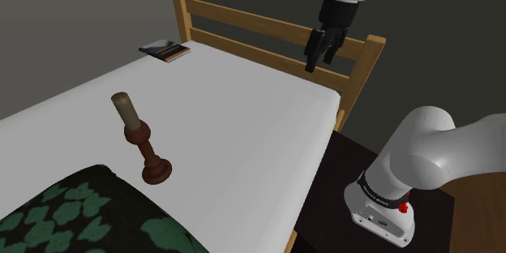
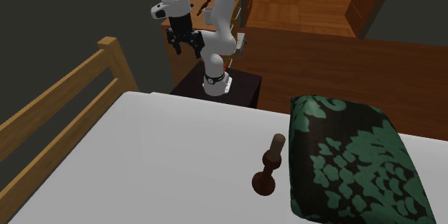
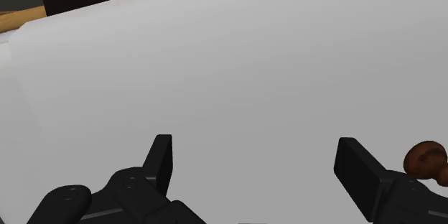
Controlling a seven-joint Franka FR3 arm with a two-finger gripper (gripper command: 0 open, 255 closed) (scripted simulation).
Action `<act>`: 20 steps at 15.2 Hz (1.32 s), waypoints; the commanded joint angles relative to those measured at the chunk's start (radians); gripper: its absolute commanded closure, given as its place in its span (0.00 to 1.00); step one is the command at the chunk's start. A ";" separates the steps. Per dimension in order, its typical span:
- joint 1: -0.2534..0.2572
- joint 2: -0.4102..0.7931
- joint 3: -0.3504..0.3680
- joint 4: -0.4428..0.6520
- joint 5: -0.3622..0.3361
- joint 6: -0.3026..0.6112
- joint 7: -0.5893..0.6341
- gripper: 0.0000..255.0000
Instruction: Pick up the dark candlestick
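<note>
Green leaf-patterned pillow (image 1: 73,219) lies on the white bed (image 1: 243,105), at the end away from me. Toward the same end of the bed stands the dark brown candlestick (image 1: 146,142), upright on its round foot, with a pale candle stub on top. My jaws are spread wide with nothing between them. They hang in the air near the bed's wooden rail (image 1: 243,28), well apart from the candlestick.

We see open bed (image 1: 243,122) between the gripper (image 1: 321,57) and the candlestick (image 1: 143,142). A pillow (image 1: 81,215) lies just beside the candlestick, and a wooden rail (image 1: 259,28) edges the bed near the gripper.
</note>
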 commanded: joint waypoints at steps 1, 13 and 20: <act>0.000 0.000 0.000 0.000 0.000 0.000 0.000 0.00; 0.071 0.314 0.201 0.219 0.053 0.182 0.120 0.00; 0.093 0.523 0.316 0.411 0.007 0.242 0.208 0.00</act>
